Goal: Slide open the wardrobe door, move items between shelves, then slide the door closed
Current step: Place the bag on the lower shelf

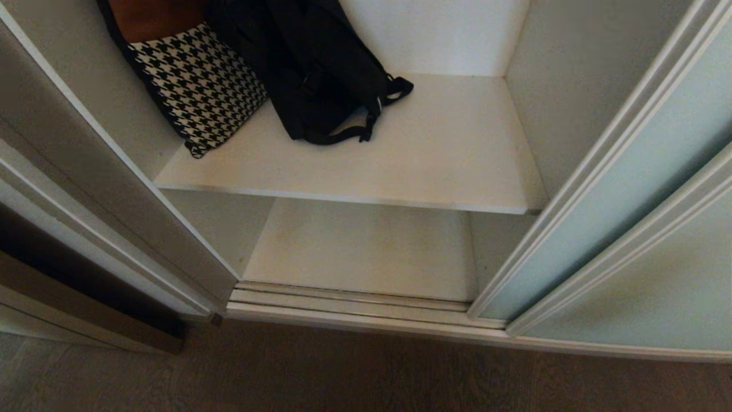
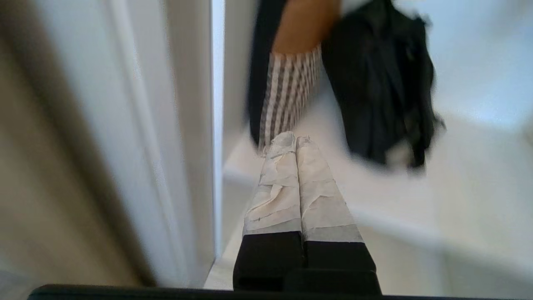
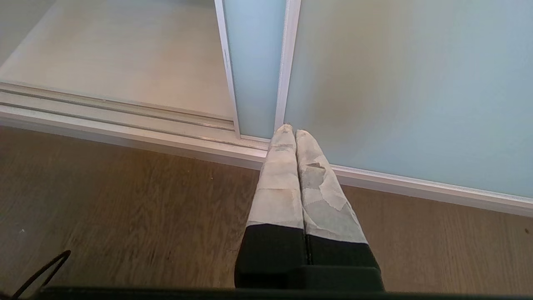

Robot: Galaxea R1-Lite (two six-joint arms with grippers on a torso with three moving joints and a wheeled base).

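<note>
The mint-green sliding wardrobe door (image 1: 623,229) stands slid to the right, leaving the wardrobe open. A floppy black bag (image 1: 320,68) with straps lies on the upper off-white shelf (image 1: 446,166), beside a houndstooth bag (image 1: 197,83). The lower shelf (image 1: 360,249) is bare. My left gripper (image 2: 295,139) is shut and empty, pointing into the wardrobe toward the black bag (image 2: 379,83) and the patterned bag (image 2: 289,91), short of both. My right gripper (image 3: 290,130) is shut and empty, low above the floor in front of the door (image 3: 395,83). Neither arm shows in the head view.
The wardrobe's left side panel (image 1: 86,160) and frame post (image 2: 191,125) stand close to the left gripper. The bottom sliding track (image 1: 349,300) runs along the opening. Brown wood-grain floor (image 1: 343,372) lies in front. A thin black cable (image 3: 37,275) loops near the right wrist.
</note>
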